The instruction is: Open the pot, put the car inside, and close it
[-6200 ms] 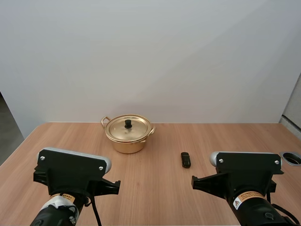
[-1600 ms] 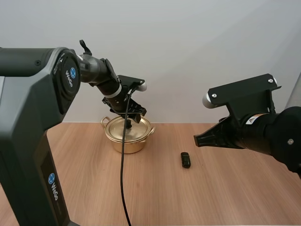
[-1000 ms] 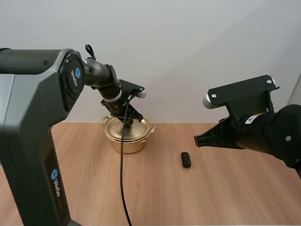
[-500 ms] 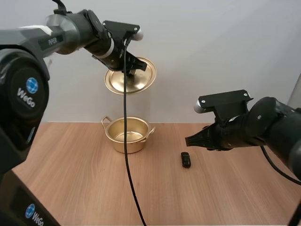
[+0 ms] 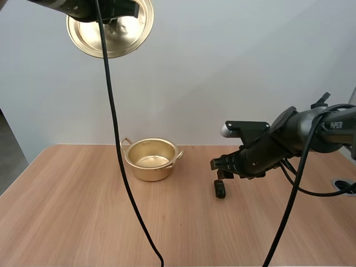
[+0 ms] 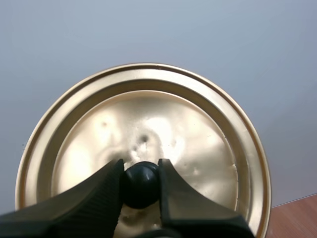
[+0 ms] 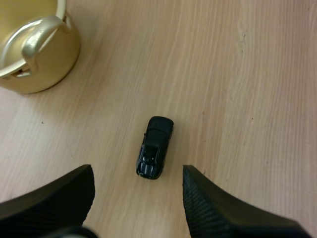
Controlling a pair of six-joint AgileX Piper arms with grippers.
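A small glossy black toy car [image 7: 155, 147] lies on the wooden surface [image 7: 247, 89] beside the open gold pot [image 5: 150, 171]. The right hand [image 7: 137, 173] hangs spread above it; the left hand [image 6: 140, 169] pinches the lid [image 6: 203, 144] by its knob [image 6: 141, 187].

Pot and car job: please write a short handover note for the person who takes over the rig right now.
The left gripper is shut on the knob and holds the lid high above the table.
The right gripper is open over the car, not yet closed on it. The car lies on the table beside the pot.
Done: pot opened.
Left: grasp the car, put it in the pot, set the lid back on.
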